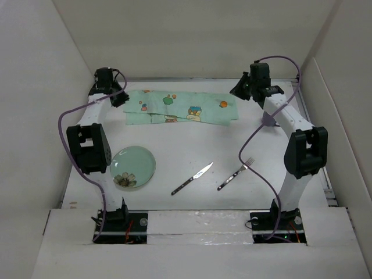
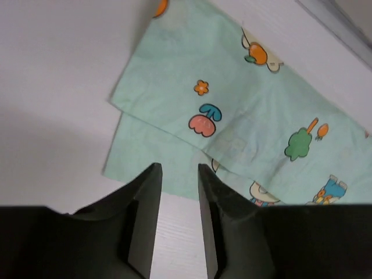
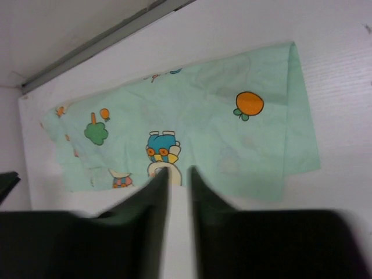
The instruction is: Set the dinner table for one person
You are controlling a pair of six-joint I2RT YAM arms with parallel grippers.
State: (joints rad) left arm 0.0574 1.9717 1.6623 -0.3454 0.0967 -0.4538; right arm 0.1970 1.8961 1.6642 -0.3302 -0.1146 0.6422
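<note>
Counter (image 1: 186, 145) first: a plain white top that fills the whole workspace, with white panels along its left, right and far edges. Along the far edge lies a mint-green placemat (image 1: 180, 107), folded over on itself, its layers offset at the left end. A pale glass plate (image 1: 132, 166) sits near the near-left corner. A knife (image 1: 192, 178) lies towards the middle of the near edge, and a fork (image 1: 236, 173) is just to its right; both are slanted and well apart from the cloth.

The left pincer (image 2: 179, 168) hovers at the placemat's left end and the right pincer (image 3: 179, 171) at its right end. Each is parted by a narrow gap and grasps nothing. Neither tip touches the cloth.

The step in hand looks like laying out the placemat. The next move probably calls for both pincers to drop onto the near hem, pinch the top layer, and draw it towards the counter's middle. The centre is bare, which gives room. The far edge is close behind the cloth, and the plate and cutlery crowd the near edge.
</note>
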